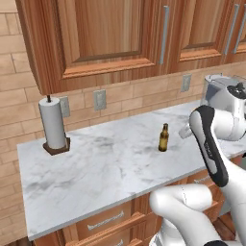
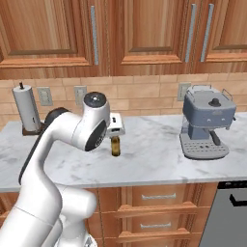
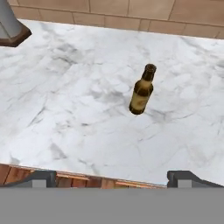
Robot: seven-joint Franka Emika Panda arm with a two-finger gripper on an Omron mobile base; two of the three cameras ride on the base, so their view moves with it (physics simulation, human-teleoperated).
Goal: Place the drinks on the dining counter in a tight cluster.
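One of the drinks, a slim dark brown glass bottle [image 1: 164,138] [image 3: 142,90], stands upright on a narrow marble wall counter [image 1: 105,166] under wooden cabinets. My gripper [image 3: 114,178] hovers above and in front of it, over the counter's front edge. It is open with nothing between its fingertips [image 3: 43,177]. In the right base view my white hand [image 2: 116,125] hangs just over the bottle [image 2: 115,146] and hides its neck. The dining counter is out of view.
A paper towel roll [image 1: 53,126] [image 2: 26,108] on a wooden stand sits at the counter's left end. A grey-blue coffee machine [image 2: 206,123] stands at the right. Wooden cabinets [image 2: 144,29] hang low above, and drawers [image 2: 157,197] run below the counter.
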